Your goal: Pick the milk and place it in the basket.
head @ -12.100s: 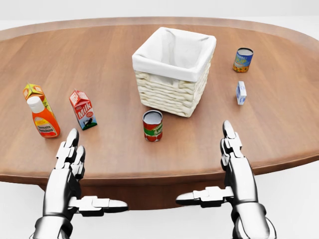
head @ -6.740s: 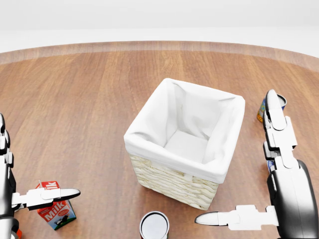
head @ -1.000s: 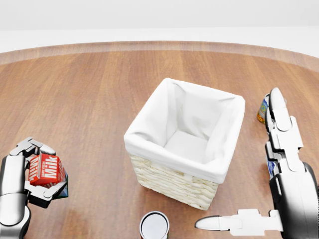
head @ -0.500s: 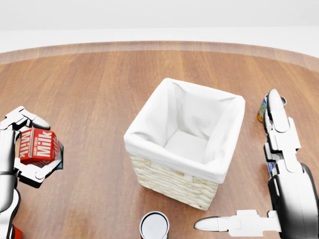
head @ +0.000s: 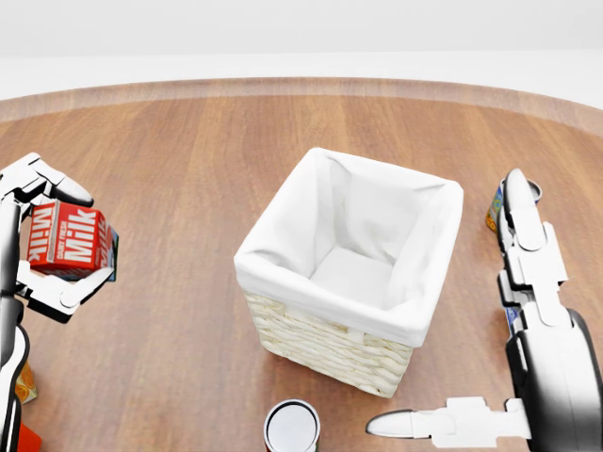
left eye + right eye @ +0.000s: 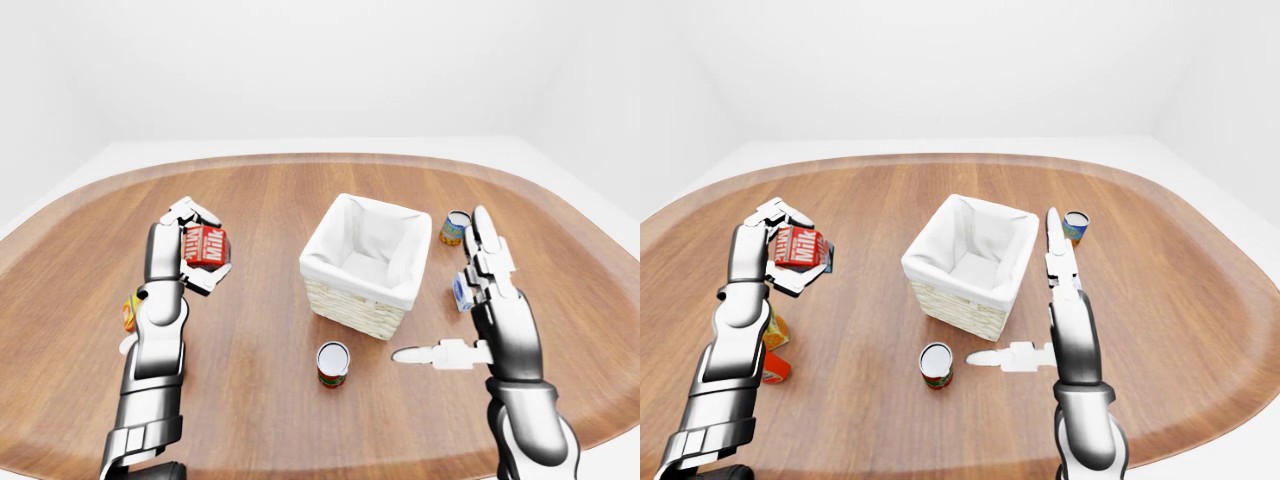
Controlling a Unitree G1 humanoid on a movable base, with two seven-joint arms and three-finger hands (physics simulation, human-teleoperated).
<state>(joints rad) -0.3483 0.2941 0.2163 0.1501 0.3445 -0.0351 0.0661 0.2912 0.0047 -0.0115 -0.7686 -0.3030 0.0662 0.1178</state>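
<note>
The red and white milk carton (image 5: 68, 237) lies on its side in the air above the wooden table (image 5: 179, 160), at the left edge of the head view. My left hand (image 5: 58, 243) is shut on it, with fingers over its top and the thumb (image 5: 75, 290) below. The wicker basket (image 5: 320, 344) with its white cloth lining stands in the middle, well to the right of the carton, and its inside shows nothing but cloth. My right hand (image 5: 452, 311) hovers open to the right of the basket, fingers straight and thumb pointing left.
A tomato can (image 6: 333, 362) stands just below the basket. A blue and yellow can (image 6: 455, 227) and a small blue carton (image 6: 460, 292) sit behind my right hand. An orange bottle and a juice carton (image 6: 775, 330) stand under my left forearm.
My left hand has lifted the milk carton higher over the last second. Earlier it stood on the table, and the camera moved closer. The right hand has barely moved.
</note>
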